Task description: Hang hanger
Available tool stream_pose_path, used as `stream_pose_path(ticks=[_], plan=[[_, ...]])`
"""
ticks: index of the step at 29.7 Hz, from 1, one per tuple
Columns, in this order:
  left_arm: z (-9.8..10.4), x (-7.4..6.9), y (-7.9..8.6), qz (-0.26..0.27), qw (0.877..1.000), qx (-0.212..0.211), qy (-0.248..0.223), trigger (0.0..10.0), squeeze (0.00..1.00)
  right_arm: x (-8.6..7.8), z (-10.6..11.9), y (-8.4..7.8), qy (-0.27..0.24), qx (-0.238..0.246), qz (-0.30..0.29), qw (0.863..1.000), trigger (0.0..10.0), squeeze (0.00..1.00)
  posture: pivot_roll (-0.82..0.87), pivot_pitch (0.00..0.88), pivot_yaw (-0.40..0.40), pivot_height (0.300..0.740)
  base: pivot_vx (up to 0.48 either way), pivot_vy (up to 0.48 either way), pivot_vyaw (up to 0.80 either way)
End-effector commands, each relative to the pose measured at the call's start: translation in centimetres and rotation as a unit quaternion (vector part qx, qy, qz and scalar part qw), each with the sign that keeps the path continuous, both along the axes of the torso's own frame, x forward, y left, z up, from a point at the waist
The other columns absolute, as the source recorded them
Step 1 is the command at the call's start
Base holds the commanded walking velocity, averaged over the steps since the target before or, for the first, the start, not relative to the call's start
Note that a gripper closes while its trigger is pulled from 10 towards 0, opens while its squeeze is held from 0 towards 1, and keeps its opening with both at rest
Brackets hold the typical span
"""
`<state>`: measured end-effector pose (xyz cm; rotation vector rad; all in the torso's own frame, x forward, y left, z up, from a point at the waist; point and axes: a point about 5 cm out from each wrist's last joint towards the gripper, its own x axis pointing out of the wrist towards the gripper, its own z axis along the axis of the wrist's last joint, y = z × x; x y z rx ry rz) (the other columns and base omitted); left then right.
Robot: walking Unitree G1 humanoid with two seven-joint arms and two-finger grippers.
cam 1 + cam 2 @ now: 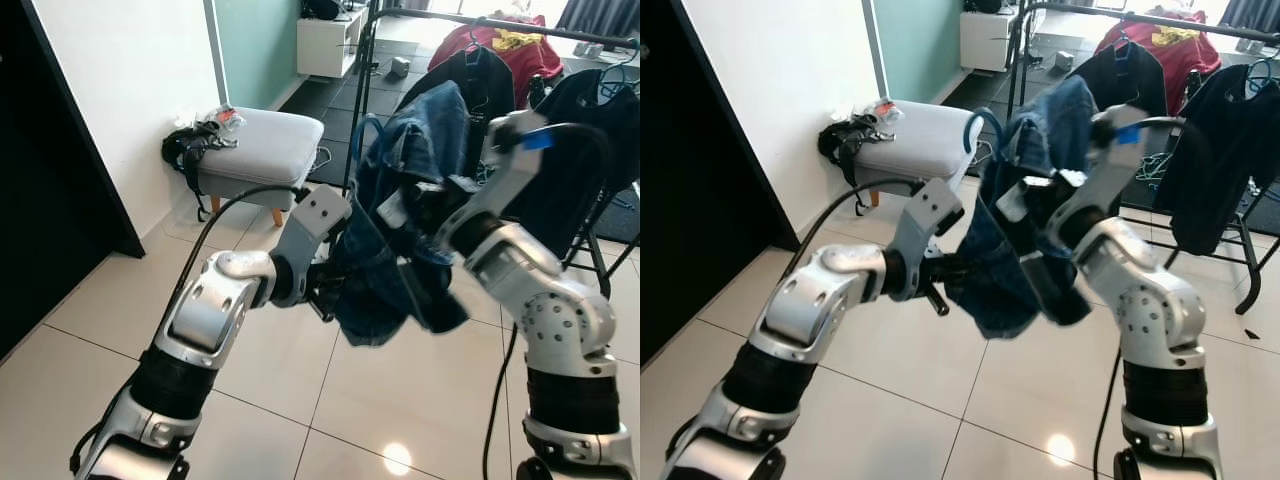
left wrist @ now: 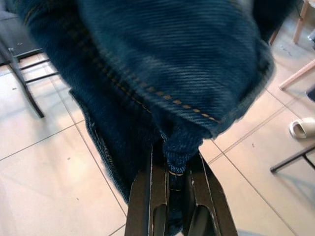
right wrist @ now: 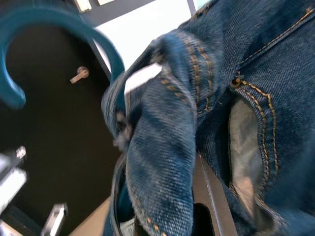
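— Denim is filling my close view; what are you gripping?
— My left gripper (image 2: 170,196) is clamping the jeans (image 1: 400,250) mid-frame. Right gripper (image 3: 197,206): holding them near the waistband. The hanger (image 1: 365,135) hook is pointing up, the rail (image 1: 500,25) lying upper right, nearer my right arm.

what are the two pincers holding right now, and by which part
Both hold the blue jeans on a blue hanger. The left pincer is shut on a folded hem edge low down; the right pincer grips bunched denim near the waistband, below the hook.
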<state>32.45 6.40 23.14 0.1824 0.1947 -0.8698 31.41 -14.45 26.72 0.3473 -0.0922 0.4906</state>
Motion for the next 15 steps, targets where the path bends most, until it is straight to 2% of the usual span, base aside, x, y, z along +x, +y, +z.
stream_pose_path(ticks=[1, 3, 4, 5, 6, 7, 8, 11, 12, 13, 15], plan=[[1.7, 0.1, -0.4, -0.005, 0.999, -0.024, -0.025, 10.0, 0.0, -0.3, -1.1, 1.5, 0.023, -0.019, 0.038, 0.999, 0.0, 0.0, -0.05, 0.076, -0.02, 0.74, 0.0, 0.0, 0.0], [2.1, 0.4, 0.1, 0.006, 0.999, -0.034, -0.027, 10.0, 0.0, -0.6, -1.7, 1.8, 0.031, -0.022, 0.045, 0.998, 0.0, 0.0, -0.05, 0.076, -0.02, 0.74, 0.0, 0.0, 0.0], [2.3, 0.7, 0.9, 0.024, 0.999, -0.029, -0.034, 10.0, 0.0, -0.7, -2.0, 1.2, 0.035, -0.021, 0.033, 0.999, 0.0, 0.0, -0.05, 0.076, -0.02, 0.74, 0.0, 0.0, 0.0], [2.3, 0.7, 0.9, 0.024, 0.999, -0.029, -0.034, 10.0, 0.0, -0.7, -2.0, 1.2, 0.035, -0.021, 0.033, 0.999, 0.0, 0.0, -0.05, 0.076, -0.02, 0.74, 0.0, 0.0, 0.0], [2.3, 1.1, 2.0, 0.042, 0.998, -0.013, -0.044, 10.0, 0.0, -0.7, -2.1, -0.2, 0.035, -0.022, 0.009, 0.999, 0.0, 0.0, -0.05, 0.076, -0.02, 0.74, 0.0, 0.0, 0.0], [2.1, 1.6, 3.5, 0.064, 0.996, 0.025, -0.061, 10.0, 0.0, -0.6, -2.0, -2.3, 0.033, -0.024, -0.031, 0.999, 0.0, 0.0, -0.05, 0.083, -0.024, 0.74, 0.0, 0.0, 0.0], [2.1, 1.6, 3.5, 0.064, 0.996, 0.025, -0.061, 10.0, 0.0, -0.6, -2.0, -2.3, 0.033, -0.024, -0.031, 0.999, 0.0, 0.0, -0.05, 0.083, -0.024, 0.74, 0.0, 0.0, 0.0], [1.8, 2.1, 6.2, 0.094, 0.988, 0.092, -0.081, 10.0, 0.0, -0.8, -1.5, -6.3, 0.026, -0.026, -0.111, 0.993, 0.0, 0.0, -0.06, 0.086, -0.023, 0.74, 0.0, 0.0, 0.0], [1.8, 2.3, 6.9, 0.104, 0.986, 0.101, -0.081, 10.0, 0.0, -1.0, -1.3, -7.6, 0.023, -0.029, -0.136, 0.99, 0.0, 0.0, -0.06, 0.086, -0.023, 0.74, 0.0, 0.0, 0.0], [1.8, 2.3, 6.9, 0.104, 0.986, 0.101, -0.081, 10.0, 0.0, -1.0, -1.3, -7.6, 0.023, -0.029, -0.136, 0.99, 0.0, 0.0, -0.06, 0.086, -0.023, 0.74, 0.0, 0.0, 0.0], [1.8, 2.4, 7.6, 0.114, 0.984, 0.107, -0.08, 10.0, 0.0, -1.2, -1.1, -8.8, 0.021, -0.033, -0.16, 0.986, 0.0, 0.0, -0.06, 0.086, -0.023, 0.74, 0.0, 0.0, 0.0]])
